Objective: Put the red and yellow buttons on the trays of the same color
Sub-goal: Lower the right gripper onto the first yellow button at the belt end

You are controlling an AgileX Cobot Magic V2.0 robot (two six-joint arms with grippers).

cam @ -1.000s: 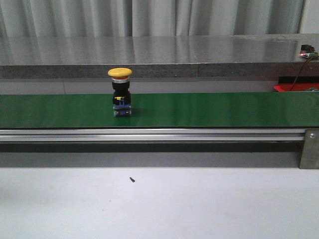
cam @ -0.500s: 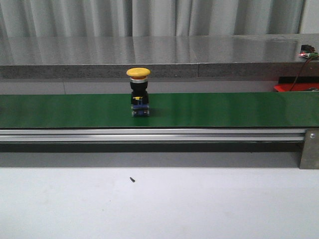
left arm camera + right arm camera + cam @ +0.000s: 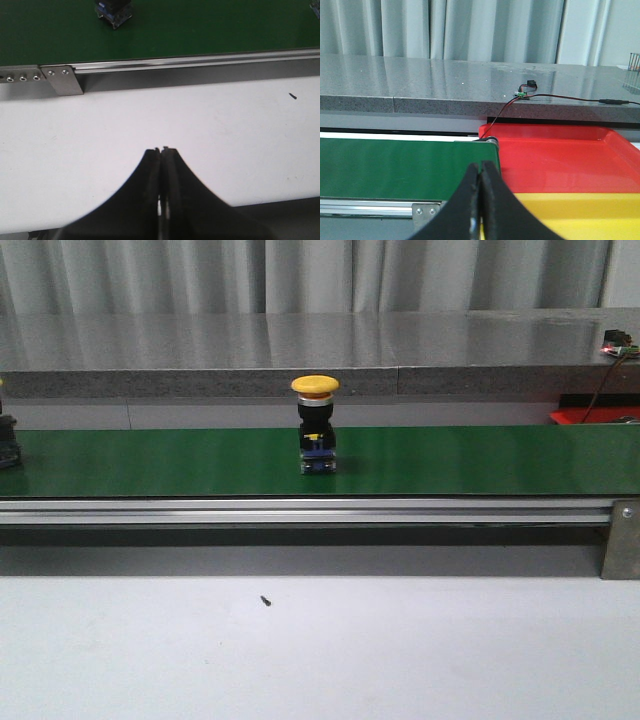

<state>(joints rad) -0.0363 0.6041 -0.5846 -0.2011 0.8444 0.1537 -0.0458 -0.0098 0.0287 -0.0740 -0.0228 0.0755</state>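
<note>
Both your sets of fingers, left [image 3: 162, 150] and right [image 3: 479, 172], are pressed closed on nothing. You have the green belt [image 3: 480, 460] carrying the upright yellow button [image 3: 316, 426] mid-length; red tray [image 3: 560, 157] and yellow tray [image 3: 580, 212] sit beyond its end.

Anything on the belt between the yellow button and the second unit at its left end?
Nothing: in the front view the green belt is bare between the yellow button and the second unit at the left frame edge.

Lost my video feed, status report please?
Both grippers shut, empty: left, right. Yellow button upright mid-belt. Second button at left edge. Nothing blocking.
</note>
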